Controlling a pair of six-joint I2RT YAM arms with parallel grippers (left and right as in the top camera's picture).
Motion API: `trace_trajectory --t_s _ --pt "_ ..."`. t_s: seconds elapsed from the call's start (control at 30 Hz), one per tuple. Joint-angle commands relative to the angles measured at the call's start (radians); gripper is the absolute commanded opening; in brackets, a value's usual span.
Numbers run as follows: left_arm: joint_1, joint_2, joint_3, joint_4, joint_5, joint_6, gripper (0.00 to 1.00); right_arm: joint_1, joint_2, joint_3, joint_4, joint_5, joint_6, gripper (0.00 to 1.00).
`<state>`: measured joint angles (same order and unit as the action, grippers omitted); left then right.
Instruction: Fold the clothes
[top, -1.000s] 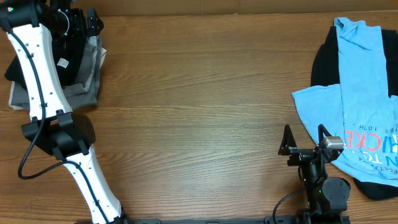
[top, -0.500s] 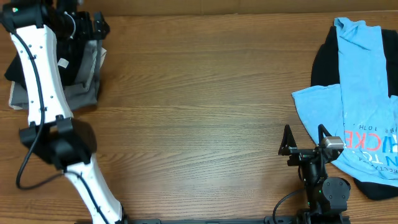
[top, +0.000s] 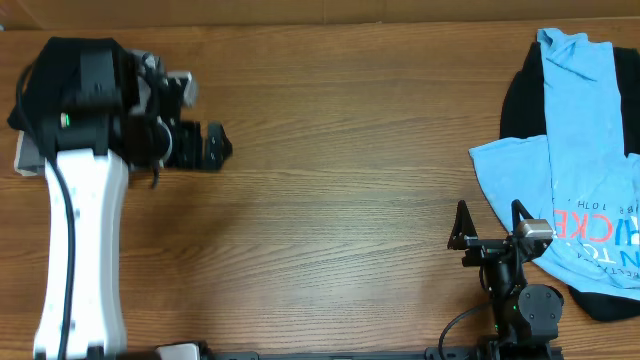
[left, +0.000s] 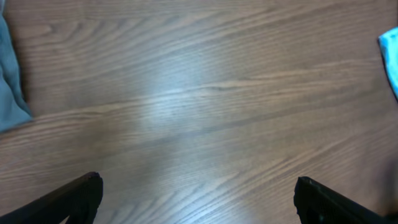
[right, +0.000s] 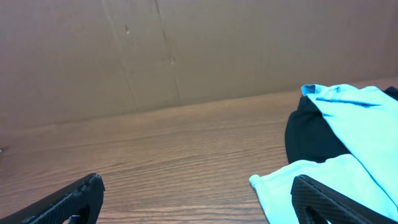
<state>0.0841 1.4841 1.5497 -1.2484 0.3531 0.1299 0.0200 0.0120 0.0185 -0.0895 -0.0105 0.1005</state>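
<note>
A grey garment (top: 28, 160) lies far left, partly under the left arm. The left gripper (top: 222, 147) hangs over bare wood, jaws wide apart and empty. The right gripper (top: 488, 210), jaws also spread and holding nothing, sits just beside the blue tee (top: 585, 130), which lies on a black garment (top: 515, 100). The table (top: 340, 200) is wooden, with a cardboard wall (right: 124, 50) behind.

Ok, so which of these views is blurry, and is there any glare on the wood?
Left wrist view: soft throughout, with a pale sheen on the table and the grey cloth at its left edge smeared. Overhead: sharp except for the blurred left arm, the print on the light-blue tee readable. Right wrist: fairly crisp, fingers dark in the corners.
</note>
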Motion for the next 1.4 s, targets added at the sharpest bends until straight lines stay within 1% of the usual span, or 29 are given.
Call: trace_trajectory --t_s 0.0,0.07,0.1,0.17,0.2,0.4,0.53,0.63,0.77,0.93,1.0,1.03,1.2,1.33,1.37 --pt "0.003 -0.148 -0.150 0.121 -0.012 0.008 1.00 -0.003 -0.009 -0.011 0.006 0.010 0.000 1.00" --pt "0.002 -0.249 -0.282 0.299 -0.008 0.008 1.00 -0.003 -0.009 -0.011 0.006 0.010 0.000 1.00" --pt "0.002 -0.282 -0.327 0.361 0.000 0.008 1.00 -0.003 -0.009 -0.011 0.006 0.010 0.000 1.00" --pt "0.001 -0.390 -0.479 0.558 0.021 -0.001 1.00 -0.003 -0.009 -0.011 0.006 0.010 0.000 1.00" --pt "0.001 -0.455 -0.583 0.684 0.031 -0.016 1.00 -0.003 -0.009 -0.011 0.006 0.010 0.000 1.00" --pt "0.001 -0.690 -0.991 1.167 0.033 -0.079 1.00 -0.003 -0.009 -0.011 0.006 0.010 0.000 1.00" --pt "0.001 -0.840 -1.223 1.426 0.033 -0.078 1.00 -0.003 -0.009 -0.011 0.006 0.010 0.000 1.00" --pt "0.001 -0.936 -1.347 1.534 0.031 -0.077 1.00 -0.003 -0.009 -0.011 0.006 0.010 0.000 1.00" --pt "0.001 -1.056 -1.457 1.583 0.001 -0.073 1.00 -0.003 -0.009 -0.011 0.006 0.010 0.000 1.00" --pt "0.002 -1.193 -1.538 1.582 -0.021 -0.055 1.00 -0.003 -0.009 -0.011 0.006 0.010 0.000 1.00" --pt "0.002 -1.239 -1.545 1.538 -0.024 -0.051 1.00 -0.003 -0.009 -0.011 0.006 0.010 0.000 1.00" --pt "0.002 -1.278 -1.545 1.492 -0.024 -0.042 1.00 -0.003 -0.009 -0.011 0.006 0.010 0.000 1.00" --pt "0.002 -1.360 -1.545 1.365 -0.024 -0.022 1.00 -0.003 -0.009 -0.011 0.006 0.010 0.000 1.00" --pt "0.002 -1.437 -1.545 1.212 -0.024 -0.021 1.00 -0.003 -0.009 -0.011 0.006 0.010 0.000 1.00" --pt "0.002 -1.457 -1.545 1.197 -0.029 -0.022 1.00 -0.003 -0.009 -0.011 0.006 0.010 0.000 1.00"
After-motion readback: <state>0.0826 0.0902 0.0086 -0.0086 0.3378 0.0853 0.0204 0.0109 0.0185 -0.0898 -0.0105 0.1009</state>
